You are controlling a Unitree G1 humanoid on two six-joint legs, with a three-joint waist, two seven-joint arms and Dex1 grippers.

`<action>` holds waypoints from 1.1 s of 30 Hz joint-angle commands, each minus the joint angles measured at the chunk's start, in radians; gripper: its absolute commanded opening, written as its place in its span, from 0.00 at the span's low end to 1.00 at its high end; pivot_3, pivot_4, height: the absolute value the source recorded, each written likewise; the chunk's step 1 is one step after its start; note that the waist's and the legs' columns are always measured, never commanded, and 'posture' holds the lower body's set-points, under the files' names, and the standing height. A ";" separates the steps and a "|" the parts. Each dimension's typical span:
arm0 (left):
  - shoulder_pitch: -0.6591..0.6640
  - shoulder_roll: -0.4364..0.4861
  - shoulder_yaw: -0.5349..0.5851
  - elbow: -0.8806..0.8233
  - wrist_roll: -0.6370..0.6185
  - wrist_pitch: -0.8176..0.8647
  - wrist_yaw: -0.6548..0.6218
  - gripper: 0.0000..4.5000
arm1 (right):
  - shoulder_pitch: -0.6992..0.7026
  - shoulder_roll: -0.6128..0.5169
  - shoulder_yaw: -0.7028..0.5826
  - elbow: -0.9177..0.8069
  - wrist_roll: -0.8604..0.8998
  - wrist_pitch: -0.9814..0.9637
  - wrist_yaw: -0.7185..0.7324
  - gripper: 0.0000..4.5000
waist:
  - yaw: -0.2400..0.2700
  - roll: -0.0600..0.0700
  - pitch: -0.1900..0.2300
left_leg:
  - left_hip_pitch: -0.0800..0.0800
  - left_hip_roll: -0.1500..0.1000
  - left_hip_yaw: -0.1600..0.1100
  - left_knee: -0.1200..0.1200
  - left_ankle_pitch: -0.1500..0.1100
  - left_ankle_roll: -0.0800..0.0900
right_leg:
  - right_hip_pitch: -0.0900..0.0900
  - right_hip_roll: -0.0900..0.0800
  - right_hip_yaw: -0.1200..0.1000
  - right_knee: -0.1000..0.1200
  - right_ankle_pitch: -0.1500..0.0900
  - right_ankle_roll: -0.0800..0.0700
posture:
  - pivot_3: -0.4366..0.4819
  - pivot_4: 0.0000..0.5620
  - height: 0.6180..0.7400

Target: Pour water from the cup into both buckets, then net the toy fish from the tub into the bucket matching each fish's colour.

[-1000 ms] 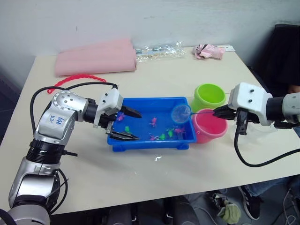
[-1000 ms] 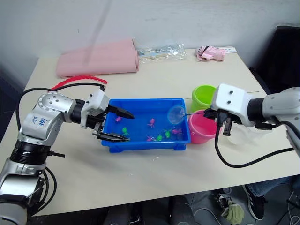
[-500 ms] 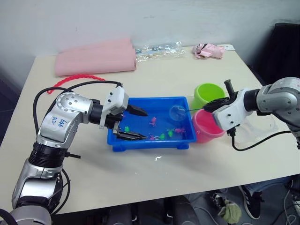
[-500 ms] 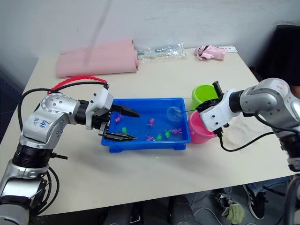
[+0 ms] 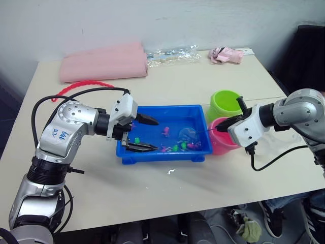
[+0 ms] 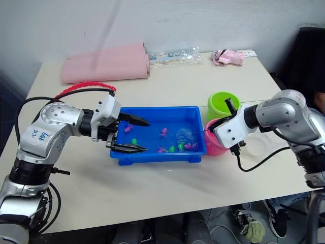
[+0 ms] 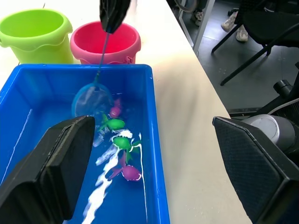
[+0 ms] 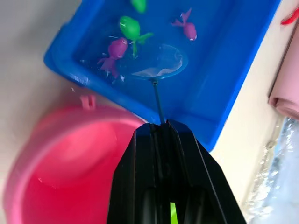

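The blue tub (image 5: 161,155) sits mid-table holding water and several small magenta and green toy fish (image 7: 122,142). My right gripper (image 5: 227,122) is shut on the net's thin dark handle above the pink bucket (image 5: 222,146). The net (image 5: 187,134) has its ring dipped in the tub's right end beside a magenta fish (image 8: 117,48) and a green fish (image 8: 131,28). The green bucket (image 5: 226,104) stands just behind the pink one. My left gripper (image 5: 151,133) is open at the tub's left end, one finger over the water and one along the front rim. The clear cup (image 5: 287,136) is partly hidden behind my right arm.
A folded pink cloth (image 5: 104,62) lies at the back left, with a red beaded chain (image 5: 84,86) in front of it. A clear plastic bag (image 5: 170,53) and a small pink bundle (image 5: 226,54) lie along the far edge. The table's right edge runs close to the buckets.
My right gripper has tipped the net down from above the tub's right end into the water among the fish. My left gripper has shifted slightly right along the tub and stays open.
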 commanded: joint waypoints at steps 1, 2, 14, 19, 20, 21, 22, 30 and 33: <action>-0.002 0.013 0.025 -0.029 -0.021 -0.011 -0.004 0.98 | 0.017 -0.012 -0.065 -0.082 0.049 0.107 0.009 0.00 | 0.000 0.000 0.000 | 0.000 0.000 0.000 0.000 0.000 0.000 | 0.000 0.000 0.000 0.000 0.000 0.000 | 0.48 0.27 0.98; -0.003 0.014 0.024 -0.026 -0.021 -0.013 -0.007 0.98 | 0.021 -0.010 -0.071 -0.092 0.048 0.121 0.006 0.00 | 0.000 0.000 0.000 | 0.000 0.000 0.000 0.000 0.000 0.000 | 0.000 0.000 0.000 0.000 0.000 0.000 | 0.48 0.27 0.98; 0.010 0.045 -0.003 -0.024 -0.005 -0.056 -0.050 0.98 | -0.039 -0.027 -0.041 0.060 -0.125 -0.201 -0.037 0.00 | -0.001 0.000 0.000 | 0.000 0.000 0.001 0.000 0.000 0.000 | 0.000 0.000 0.000 0.000 0.000 0.000 | 0.48 0.27 0.98; 0.023 0.065 -0.012 -0.038 -0.008 -0.063 -0.085 0.98 | 0.017 -0.022 -0.046 -0.001 -0.036 -0.138 0.025 0.00 | -0.001 0.000 0.000 | 0.000 -0.001 0.001 0.000 0.000 0.000 | 0.000 0.000 0.000 0.000 0.000 0.000 | 0.48 0.27 0.98; 0.024 0.067 -0.012 -0.039 -0.008 -0.063 -0.089 0.98 | 0.027 -0.020 -0.052 -0.015 -0.021 -0.108 0.032 0.00 | -0.001 0.000 0.000 | 0.000 -0.001 0.001 0.000 0.000 0.000 | 0.000 0.000 0.000 0.000 0.000 0.000 | 0.48 0.27 0.98; 0.024 0.068 -0.011 -0.040 -0.009 -0.064 -0.092 0.98 | 0.035 -0.019 -0.059 -0.031 -0.003 -0.072 0.040 0.00 | -0.001 0.000 0.000 | 0.000 -0.001 0.001 0.000 0.000 0.000 | 0.000 0.000 0.000 0.000 0.000 0.000 | 0.48 0.27 0.98; 0.024 0.068 -0.010 -0.040 -0.009 -0.064 -0.094 0.98 | 0.040 -0.018 -0.065 -0.043 0.008 -0.046 0.045 0.00 | -0.001 0.000 0.000 | 0.000 0.000 0.001 0.000 0.000 0.000 | 0.000 0.000 0.000 0.000 0.000 0.000 | 0.48 0.27 0.98; 0.013 0.064 -0.009 -0.027 0.000 -0.074 -0.094 0.98 | 0.129 -0.035 -0.143 -0.218 0.217 0.578 0.065 0.00 | 0.002 0.000 0.000 | 0.000 0.000 0.000 0.001 0.000 0.000 | 0.000 0.000 0.000 0.001 0.000 0.000 | 0.48 0.27 0.98; 0.011 0.063 -0.010 -0.024 0.001 -0.077 -0.094 0.98 | 0.152 -0.048 -0.163 -0.259 0.245 0.703 0.066 0.00 | 0.003 0.000 0.000 | 0.000 -0.001 0.000 0.001 0.000 0.000 | 0.000 0.000 0.000 0.001 0.000 0.000 | 0.48 0.27 0.98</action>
